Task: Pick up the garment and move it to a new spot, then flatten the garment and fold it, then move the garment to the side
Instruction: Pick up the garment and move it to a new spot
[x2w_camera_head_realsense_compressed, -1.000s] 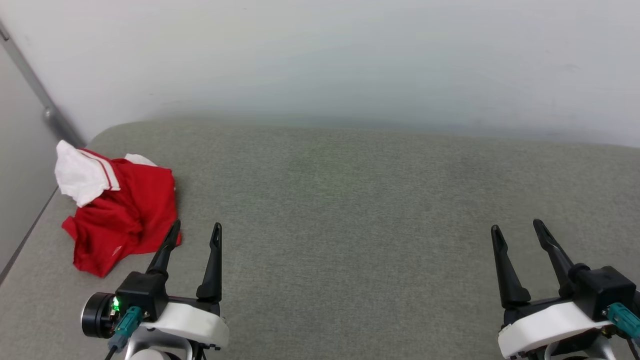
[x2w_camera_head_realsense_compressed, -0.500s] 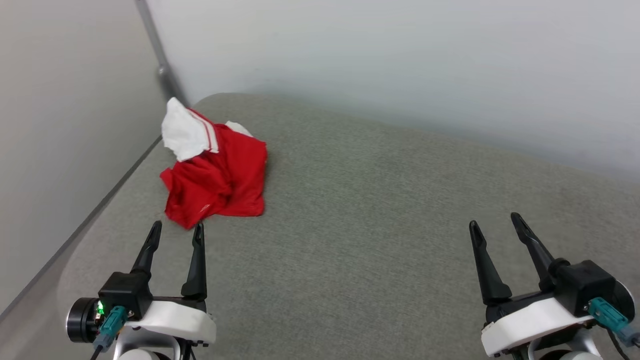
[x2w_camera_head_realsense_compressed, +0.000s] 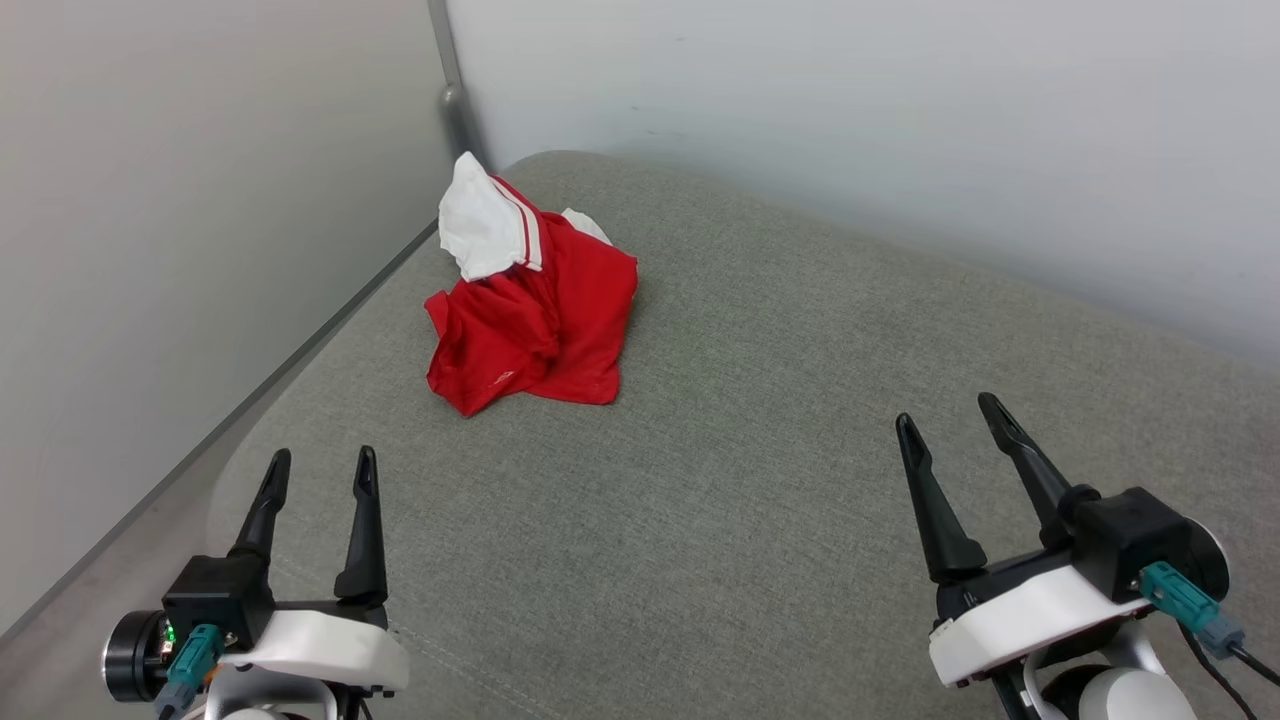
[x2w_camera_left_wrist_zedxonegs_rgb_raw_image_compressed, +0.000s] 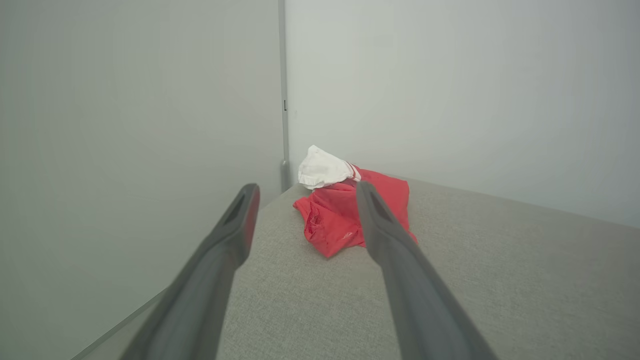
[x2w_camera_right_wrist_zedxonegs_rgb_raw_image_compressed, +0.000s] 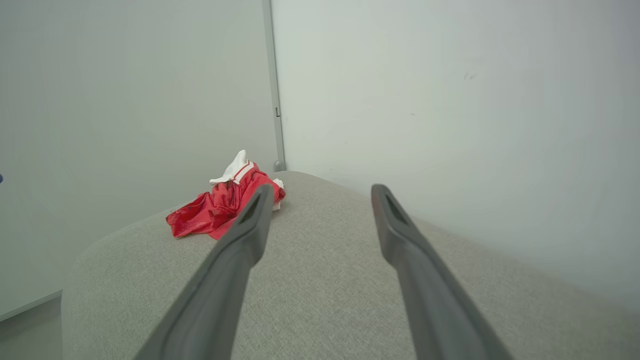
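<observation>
The garment (x2w_camera_head_realsense_compressed: 530, 320) lies in a crumpled heap on the grey cushion (x2w_camera_head_realsense_compressed: 780, 420), at its far left corner, close to where the left wall (x2w_camera_head_realsense_compressed: 180, 200) meets the back wall (x2w_camera_head_realsense_compressed: 850, 120) at a thin grey corner strip (x2w_camera_head_realsense_compressed: 450, 80). It is mostly red, with a white sleeve with red stripes bunched on top at the end nearest the corner; no number shows on it. The left gripper (x2w_camera_head_realsense_compressed: 324, 455) hovers at the near left of the cushion, its fingers spread wide and holding nothing, pointing toward the garment but well short of it. In the left wrist view the heap sits ahead between the two fingers. The right gripper (x2w_camera_head_realsense_compressed: 946, 410) hovers over the near right of the cushion, well apart from the garment, its fingers also spread wide and holding nothing.
</observation>
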